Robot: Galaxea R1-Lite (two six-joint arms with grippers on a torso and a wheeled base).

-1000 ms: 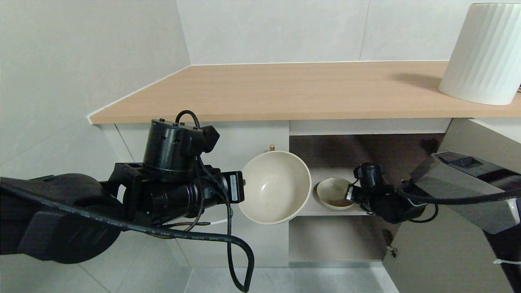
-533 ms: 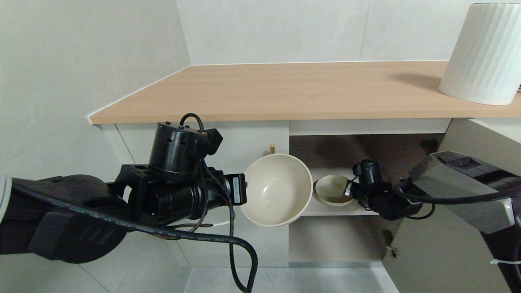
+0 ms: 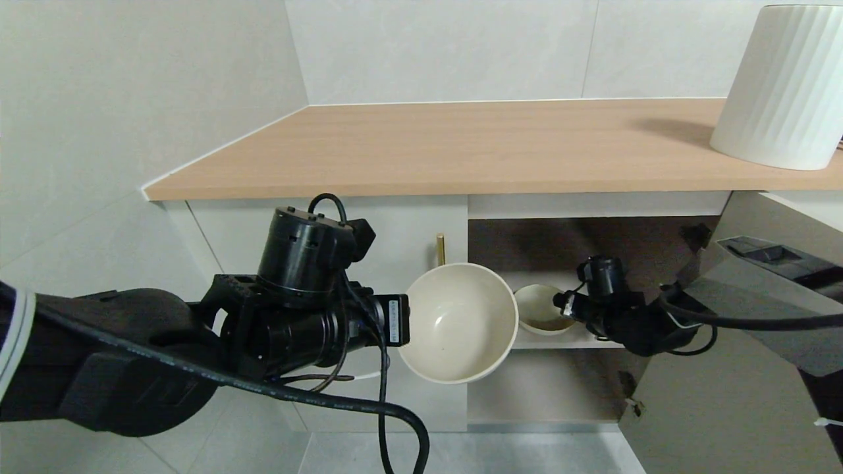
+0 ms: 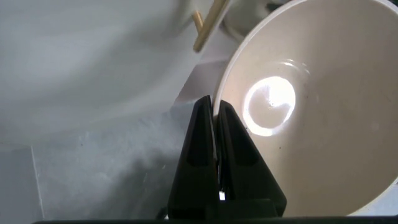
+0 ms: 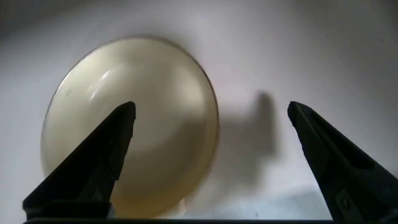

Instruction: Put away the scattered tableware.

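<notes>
Nearest the camera, the left tool [image 4: 215, 111] is closed narrow on the rim of a large, round cream ceramic bowl [image 3: 458, 322], one finger inside the wall and one outside. An edge pinch seems the sensible hold, since the bowl looks too broad to span. The bowl hangs on its side, its mouth turned toward the head camera, in front of the closed white cabinet door with its slim brass handle [image 3: 440, 250], just left of the open compartment. It is probably held there so the opening is free for the other arm.

Further in, the right tool [image 5: 211, 118] reaches into the compartment with its fingers spread wide and nothing between them. Just beyond them a small, shallow cream bowl [image 5: 130, 124] sits upright on the white middle shelf [image 3: 573, 339], so that piece appears stowed. I judge that the large bowl goes in next, once the right arm is clear.

Above, the pale wooden desk [image 3: 461, 145] carries a white ribbed cylindrical vessel [image 3: 780, 85] at its far right.
</notes>
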